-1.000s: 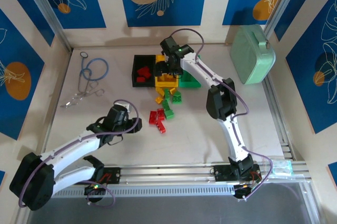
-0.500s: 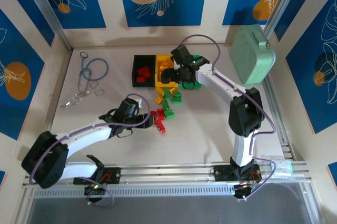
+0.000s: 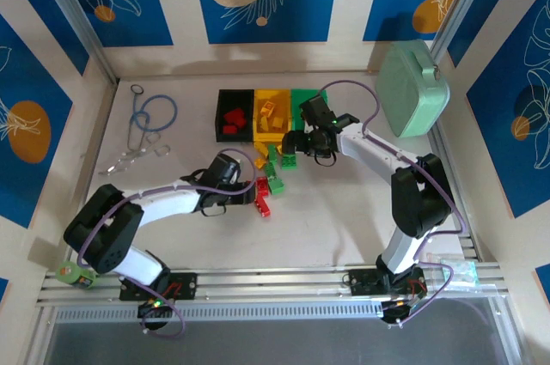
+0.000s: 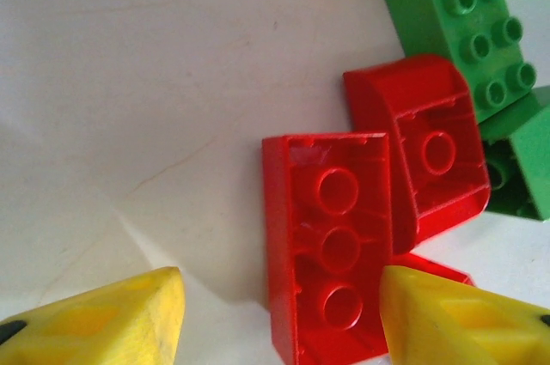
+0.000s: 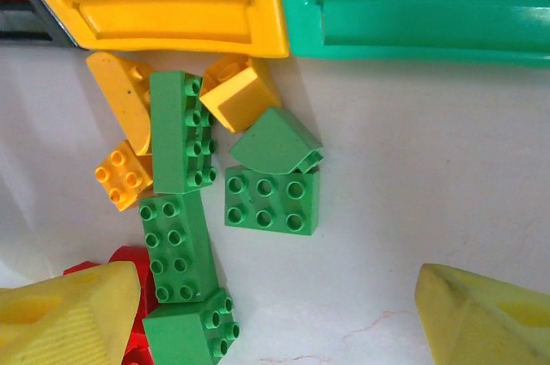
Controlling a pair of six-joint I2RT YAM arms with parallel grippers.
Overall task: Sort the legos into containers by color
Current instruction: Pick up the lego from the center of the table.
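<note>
Three containers stand in a row at the back: black (image 3: 221,112), yellow (image 3: 261,99) and green (image 3: 301,99). The black one holds red legos (image 3: 232,118). A loose pile of legos (image 3: 273,166) lies in front of them. My left gripper (image 3: 252,193) is open low over the table, its yellow fingertips (image 4: 94,318) straddling an upturned red brick (image 4: 326,236), with a gap on the left side. A second red brick (image 4: 425,146) lies beside it. My right gripper (image 5: 275,313) hangs open above bare table, just short of a flat green brick (image 5: 273,200) and a curved green one (image 5: 273,143).
Long green bricks (image 5: 176,245) and yellow bricks (image 5: 125,174) crowd the left of the right wrist view. The yellow bin's rim (image 5: 172,17) and the green bin's rim (image 5: 412,26) lie just beyond. A mint-green case (image 3: 412,90) sits at the back right and a stethoscope (image 3: 150,112) at the back left.
My left gripper has travelled right to the red bricks. My right gripper has left the yellow bin and come right and nearer, to the pile's right side.
</note>
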